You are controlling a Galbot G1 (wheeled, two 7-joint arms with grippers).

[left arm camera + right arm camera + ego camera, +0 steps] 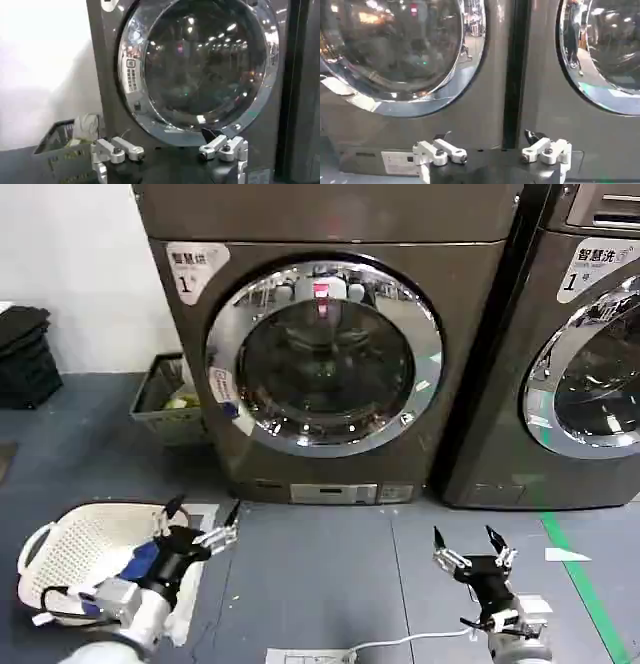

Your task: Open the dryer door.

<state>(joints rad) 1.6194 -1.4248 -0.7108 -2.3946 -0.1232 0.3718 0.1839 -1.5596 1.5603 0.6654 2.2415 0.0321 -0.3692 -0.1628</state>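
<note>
The dryer door [325, 354], a large round porthole of dark tinted glass in a wide shiny chrome rim with a small pink-red sticker [321, 297] near its top, sits shut and flush in the front of the grey-brown machine, above and ahead of both arms. The left gripper [203, 522] hangs low over the floor by a white plastic laundry basket [70, 549], its fingers spread wide and empty; the right gripper [470, 546] hovers low to the right of the door's centre, fingers also wide and empty. Neither touches the door; both are well apart from it and below its lower rim. The left gripper looks slightly nearer the door's left edge, the right one nearer its right edge, next to the neighbouring machine's chrome-rimmed door [590, 374].

The left wrist view faces the door [200, 65] squarely and shows a small label on the rim's left side; the right wrist view shows the dark gap [515, 70] between the two machines. No handle recess can be made out, so which edge swings free cannot be told.
</note>
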